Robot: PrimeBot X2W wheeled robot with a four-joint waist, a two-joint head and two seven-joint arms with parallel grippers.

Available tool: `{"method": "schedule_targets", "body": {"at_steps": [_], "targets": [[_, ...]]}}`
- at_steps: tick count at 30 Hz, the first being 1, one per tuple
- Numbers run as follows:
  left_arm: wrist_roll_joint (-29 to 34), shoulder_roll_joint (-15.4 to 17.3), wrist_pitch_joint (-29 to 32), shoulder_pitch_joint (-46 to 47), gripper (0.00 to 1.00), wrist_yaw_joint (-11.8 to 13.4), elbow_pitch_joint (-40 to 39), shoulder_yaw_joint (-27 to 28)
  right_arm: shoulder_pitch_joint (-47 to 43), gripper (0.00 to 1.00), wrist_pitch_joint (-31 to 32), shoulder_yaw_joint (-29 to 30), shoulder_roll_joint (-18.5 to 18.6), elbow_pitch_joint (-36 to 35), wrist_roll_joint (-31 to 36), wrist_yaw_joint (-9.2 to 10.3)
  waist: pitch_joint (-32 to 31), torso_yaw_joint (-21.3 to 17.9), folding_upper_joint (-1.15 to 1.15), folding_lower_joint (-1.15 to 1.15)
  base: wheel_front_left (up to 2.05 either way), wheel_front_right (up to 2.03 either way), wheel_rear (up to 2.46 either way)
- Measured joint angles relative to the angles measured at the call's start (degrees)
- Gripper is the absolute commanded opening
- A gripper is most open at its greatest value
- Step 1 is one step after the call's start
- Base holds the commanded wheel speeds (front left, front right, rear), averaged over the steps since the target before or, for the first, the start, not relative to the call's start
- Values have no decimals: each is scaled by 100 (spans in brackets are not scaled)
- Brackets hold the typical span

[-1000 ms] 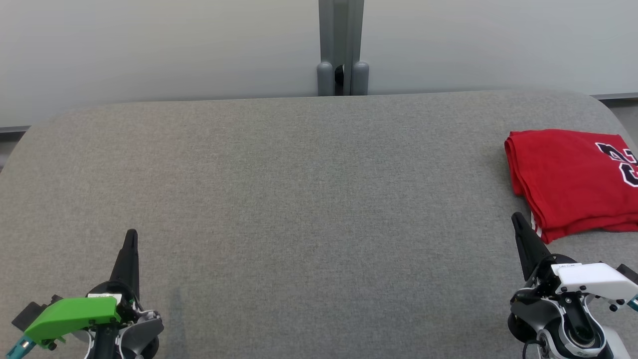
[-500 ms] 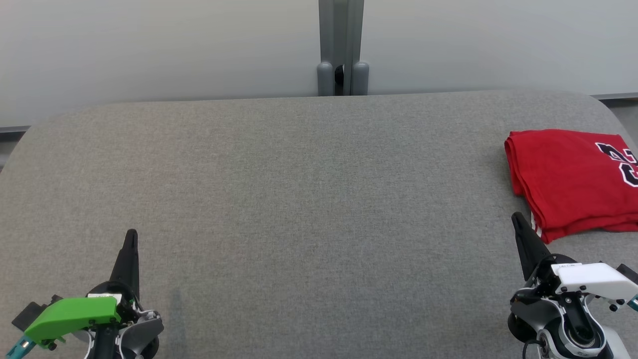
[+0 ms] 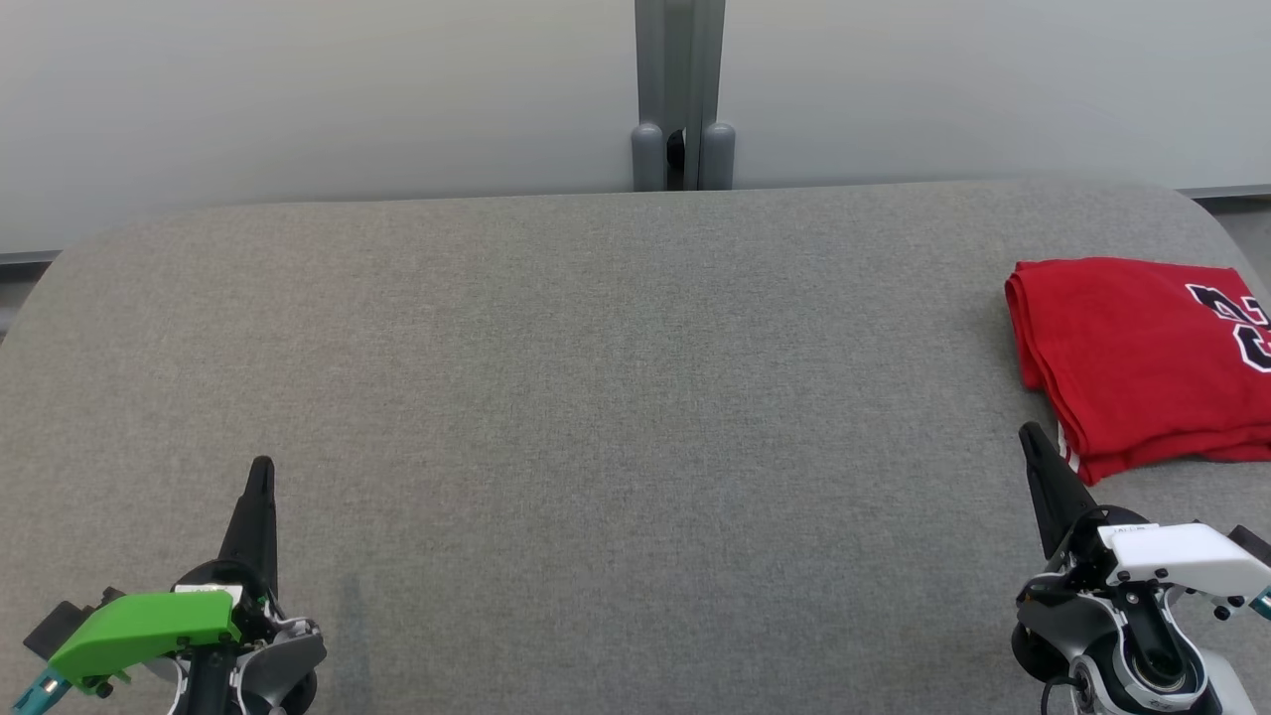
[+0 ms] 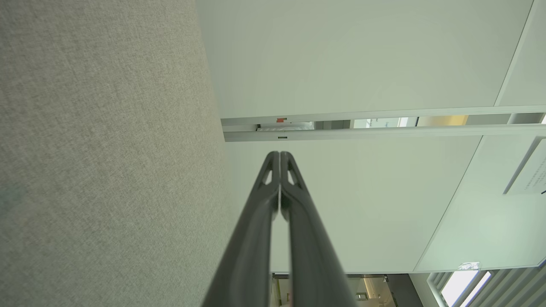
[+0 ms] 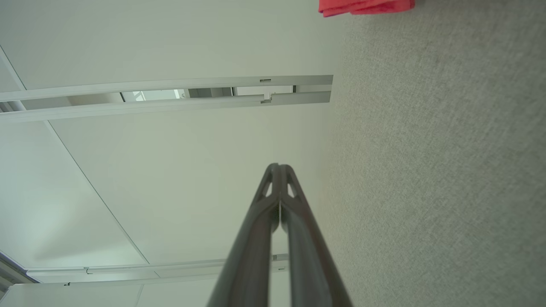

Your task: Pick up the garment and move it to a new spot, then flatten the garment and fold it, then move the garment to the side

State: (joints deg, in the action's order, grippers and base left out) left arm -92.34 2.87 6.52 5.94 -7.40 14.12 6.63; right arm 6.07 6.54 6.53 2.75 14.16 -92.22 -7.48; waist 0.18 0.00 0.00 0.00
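The garment (image 3: 1132,357) is a red jersey with black-and-white numerals, lying folded at the right edge of the grey table (image 3: 596,397); a strip of it (image 5: 366,6) shows at the top of the right wrist view. My right gripper (image 3: 1029,431) rests at the lower right, its tip just off the garment's near left corner, fingers shut together (image 5: 279,167) with nothing between them. My left gripper (image 3: 261,464) sits at the lower left over bare fabric, far from the garment. Its fingers are pressed shut (image 4: 280,154) and hold nothing.
A pale partition wall (image 3: 298,99) runs behind the table, with a grey post (image 3: 680,94) at its middle. The table's rounded far corners curve off at left and right. Grey felt stretches between the two grippers.
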Motion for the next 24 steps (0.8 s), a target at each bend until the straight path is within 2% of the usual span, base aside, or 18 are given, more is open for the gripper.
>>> {"method": "schedule_targets", "body": {"at_steps": [24], "targets": [[0, -1, 2, 0, 0, 0, -1, 1, 1, 0, 0, 0, 0, 0, 0, 0, 0, 0, 0, 0, 0, 0, 0]]}}
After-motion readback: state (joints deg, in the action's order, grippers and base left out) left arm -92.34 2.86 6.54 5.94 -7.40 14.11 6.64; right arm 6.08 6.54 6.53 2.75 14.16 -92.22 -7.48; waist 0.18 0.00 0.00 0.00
